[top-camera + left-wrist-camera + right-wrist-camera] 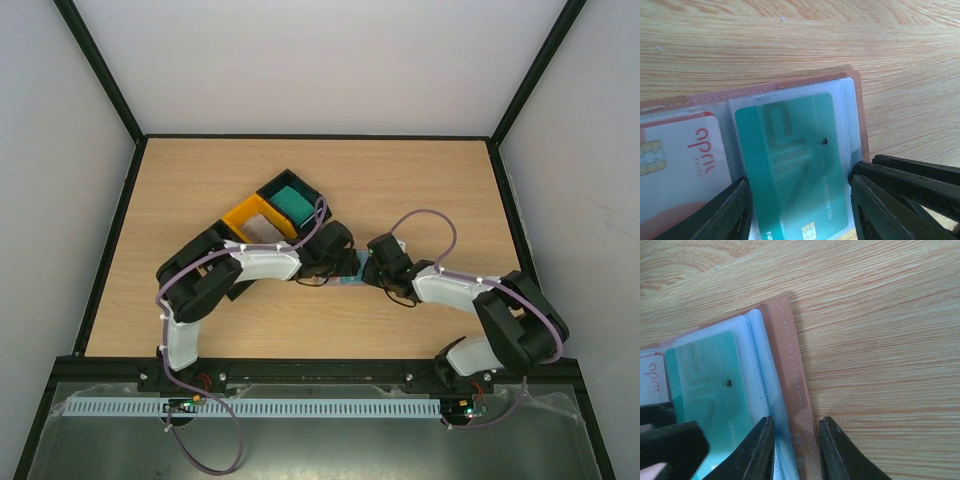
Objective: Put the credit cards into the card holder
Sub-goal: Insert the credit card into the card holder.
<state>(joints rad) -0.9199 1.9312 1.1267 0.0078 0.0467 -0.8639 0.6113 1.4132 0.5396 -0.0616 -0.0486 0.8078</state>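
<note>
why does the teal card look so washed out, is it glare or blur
left wrist: the teal card lies under a clear sleeve whose sheen turns it milky, edges are crisp; right wrist: same haze, plus a dark out-of-focus shape lower left; top external: even light, the arms mostly hide that card

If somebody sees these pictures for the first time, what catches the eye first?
The open pink card holder lies in the middle of the wooden table. A teal card sits in its clear pocket between the fingers of the left gripper; the right gripper straddles the holder's edge.
</note>
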